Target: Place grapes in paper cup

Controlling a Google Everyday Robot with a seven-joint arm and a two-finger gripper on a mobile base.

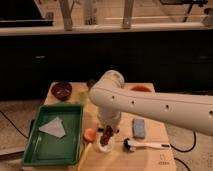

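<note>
My white arm reaches in from the right, and its gripper (106, 131) points down over the front middle of the wooden table (150, 157). It is shut on the grapes (106, 137), a small dark reddish bunch. The bunch hangs right at the mouth of the white paper cup (105, 147), which stands just below. I cannot tell whether the grapes touch the cup's inside. The arm hides the upper part of the gripper.
A green tray (35, 150) holding a white cloth (53, 127) lies at the left. An orange fruit (90, 134) sits beside the cup. A blue sponge (139, 127) and a white-handled brush (146, 145) lie to the right. A maroon bowl (62, 90), a small dark cup (91, 83) and an orange bowl (142, 88) stand at the back.
</note>
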